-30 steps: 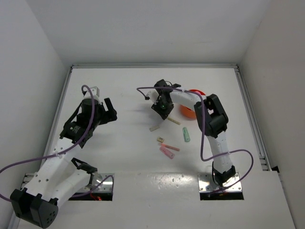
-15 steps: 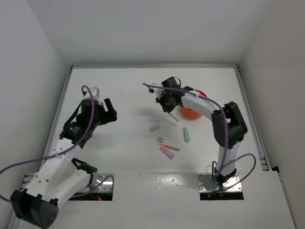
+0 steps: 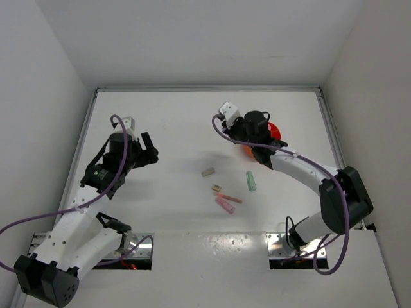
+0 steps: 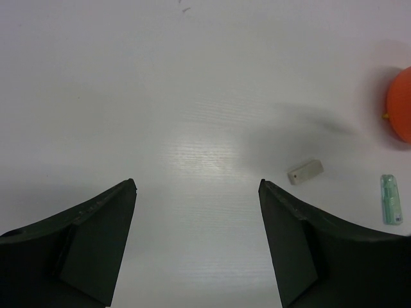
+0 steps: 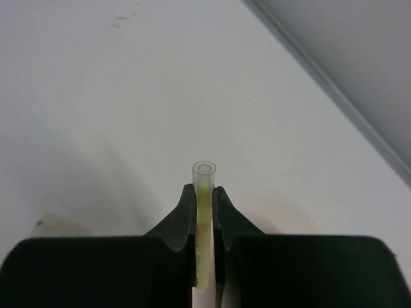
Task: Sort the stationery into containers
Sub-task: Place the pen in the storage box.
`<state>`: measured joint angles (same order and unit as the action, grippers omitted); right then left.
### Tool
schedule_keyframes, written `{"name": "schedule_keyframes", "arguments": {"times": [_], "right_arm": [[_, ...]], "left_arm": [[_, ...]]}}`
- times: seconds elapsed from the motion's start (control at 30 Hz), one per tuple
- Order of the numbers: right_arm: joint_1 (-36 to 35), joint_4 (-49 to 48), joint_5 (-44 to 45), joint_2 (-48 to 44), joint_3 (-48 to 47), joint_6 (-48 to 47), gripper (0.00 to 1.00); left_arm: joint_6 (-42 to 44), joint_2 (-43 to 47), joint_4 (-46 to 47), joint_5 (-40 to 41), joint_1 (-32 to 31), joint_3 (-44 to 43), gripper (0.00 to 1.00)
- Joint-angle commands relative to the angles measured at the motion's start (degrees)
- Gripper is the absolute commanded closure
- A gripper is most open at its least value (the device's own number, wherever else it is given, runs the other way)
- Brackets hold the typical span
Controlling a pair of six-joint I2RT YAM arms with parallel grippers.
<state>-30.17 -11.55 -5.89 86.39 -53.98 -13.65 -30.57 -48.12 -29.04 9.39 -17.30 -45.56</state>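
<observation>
Nearest the arm bases, loose on the bench point(image 3: 160, 115) and outside any container, lie a pink tube point(image 3: 225, 205), a pink stick point(image 3: 229, 197) and a small tan block point(image 3: 217, 188). Just beyond them are a mint-green pen point(image 3: 251, 181), its long axis running roughly near to far, and a grey-tan block point(image 3: 207, 172). Farther out sits the orange bowl point(image 3: 274, 131). The right arm point(image 3: 302, 168) covers most of it from above, and the left wrist view catches only its outer wall at the frame edge, so I cannot tell what it contains.

The left gripper point(image 4: 197, 186) hangs with its jaws spread wide and nothing between them, well apart from the pieces. Its camera shows the block and the mint-green pen. Only the right wrist view shows the pale-yellow pen point(image 5: 204, 172): the right gripper point(image 5: 204, 196) is clamped on it, the pen lying along the fingers, its open tubular end poking past the fingertips and tilted towards the camera
</observation>
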Motion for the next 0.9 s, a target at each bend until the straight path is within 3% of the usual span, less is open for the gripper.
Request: {"name": "schedule_keyframes", "arguments": {"times": [0.0, 0.17, 0.4, 0.87], "right_arm": [[1.3, -19.7, 6.7, -2.6, 3.4, -4.5, 1.00], [1.9, -33.1, 19.6, -1.1, 6.9, -5.1, 1.00], [2.4, -36.3, 26.7, 2.3, 6.2, -3.3, 1.00], [4.5, -26.7, 27.1, 8.3, 2.5, 3.5, 1.00]], "left_arm": [[0.7, 0.0, 1.9, -0.4, 0.6, -0.1, 0.17], [0.7, 0.0, 1.9, -1.0, 0.6, -0.1, 0.17], [0.7, -0.6, 1.9, -1.0, 0.6, -0.1, 0.17], [0.7, -0.6, 1.9, -1.0, 0.6, -0.1, 0.17]]}}
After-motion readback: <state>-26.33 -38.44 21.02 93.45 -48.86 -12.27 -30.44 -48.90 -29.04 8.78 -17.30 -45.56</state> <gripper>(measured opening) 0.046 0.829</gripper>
